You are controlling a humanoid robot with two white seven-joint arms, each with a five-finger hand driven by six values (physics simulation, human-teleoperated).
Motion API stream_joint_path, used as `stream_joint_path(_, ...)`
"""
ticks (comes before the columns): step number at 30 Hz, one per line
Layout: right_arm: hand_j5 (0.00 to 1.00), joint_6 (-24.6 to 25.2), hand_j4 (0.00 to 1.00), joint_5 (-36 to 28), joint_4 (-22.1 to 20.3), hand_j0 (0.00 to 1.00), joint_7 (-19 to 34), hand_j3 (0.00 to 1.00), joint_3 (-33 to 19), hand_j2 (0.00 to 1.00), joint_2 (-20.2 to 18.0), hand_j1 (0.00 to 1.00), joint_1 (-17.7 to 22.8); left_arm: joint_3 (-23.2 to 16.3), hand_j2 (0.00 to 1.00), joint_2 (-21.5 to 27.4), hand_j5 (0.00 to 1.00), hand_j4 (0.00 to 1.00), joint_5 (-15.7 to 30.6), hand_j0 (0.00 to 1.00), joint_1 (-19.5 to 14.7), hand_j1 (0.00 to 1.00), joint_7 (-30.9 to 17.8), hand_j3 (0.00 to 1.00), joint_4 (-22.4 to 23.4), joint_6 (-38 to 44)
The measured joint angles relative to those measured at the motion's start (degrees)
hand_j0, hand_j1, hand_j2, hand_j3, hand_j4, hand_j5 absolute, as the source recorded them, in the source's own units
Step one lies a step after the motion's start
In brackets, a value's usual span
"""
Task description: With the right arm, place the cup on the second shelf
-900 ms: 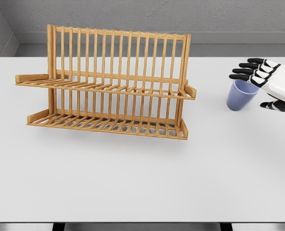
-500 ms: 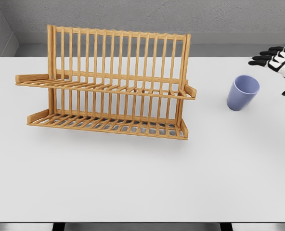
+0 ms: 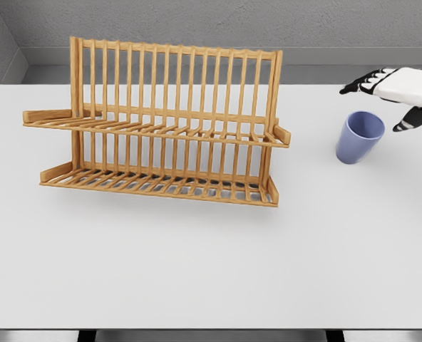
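Note:
A lavender-blue cup (image 3: 358, 138) stands upright on the white table (image 3: 211, 263), right of the wooden dish rack (image 3: 170, 121). The rack has an upper shelf (image 3: 154, 129) and a lower shelf (image 3: 161, 187), both bare. My right hand (image 3: 376, 105) hovers just above and behind the cup's right rim, palm down. Its black-tipped fingers (image 3: 355, 87) are spread and point left, with the thumb hanging toward the cup's right side. The hand holds nothing and does not touch the cup. The left arm is out of view.
The rack's tall slatted back (image 3: 175, 78) rises behind both shelves. A grey wall (image 3: 211, 25) runs behind the table. The table's front edge lies at the bottom of the picture.
The right hand first drew back from the cup toward the right edge. It has since swung left again and now sits flatter above the cup. Cup and rack have not moved.

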Motion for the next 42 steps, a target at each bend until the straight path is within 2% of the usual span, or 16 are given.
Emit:
stream_joint_path(6, 1.00, -0.14, 1.00, 0.25, 4.68, 1.00, 0.10, 1.00, 2.92, 1.00, 1.48, 1.00, -0.53, 0.00, 1.00, 0.00, 1.00, 1.00, 0.00, 1.00, 0.00, 1.00, 0.00, 1.00, 0.00, 0.00)
stream_joint_path(11, 1.00, 0.06, 1.00, 0.44, 8.47, 1.00, 0.10, 1.00, 4.63, 1.00, 3.46, 1.00, -4.04, 0.00, 1.00, 0.00, 1.00, 1.00, 0.00, 1.00, 0.00, 1.00, 0.00, 1.00, 0.00, 0.00)
stream_joint_path(18, 1.00, 0.03, 1.00, 0.75, 12.74, 1.00, 0.12, 1.00, 7.46, 1.00, 5.85, 1.00, -4.57, 0.00, 1.00, 0.00, 1.00, 1.00, 0.00, 1.00, 0.00, 1.00, 0.00, 1.00, 0.00, 0.00)
stream_joint_path(24, 1.00, 0.07, 1.00, 0.79, 13.64, 1.00, 0.11, 1.00, 8.23, 1.00, 6.36, 1.00, -4.92, 0.00, 1.00, 0.00, 1.00, 1.00, 0.00, 1.00, 0.00, 1.00, 0.00, 1.00, 0.00, 0.00)
stream_joint_path(27, 0.81, 0.07, 0.81, 0.79, 13.66, 0.81, 0.11, 0.81, 8.32, 0.81, 6.43, 0.81, -4.92, 0.00, 1.00, 0.00, 1.00, 1.00, 0.01, 1.00, 0.00, 1.00, 0.00, 1.00, -0.01, 0.00)
stream_joint_path(39, 0.80, 0.12, 0.80, 0.80, 13.27, 0.80, 0.12, 0.80, 7.96, 0.80, 6.33, 0.80, -5.10, 0.01, 1.00, 0.00, 1.00, 1.00, 0.00, 1.00, -0.09, 1.00, 0.00, 1.00, -0.01, 0.00)
stream_joint_path(42, 0.75, 0.13, 0.75, 0.81, 13.25, 0.75, 0.12, 0.75, 7.82, 0.75, 6.26, 0.75, -5.18, 0.01, 1.00, 0.00, 1.00, 1.00, 0.00, 1.00, 0.00, 1.00, 0.00, 1.00, -0.01, 0.00)
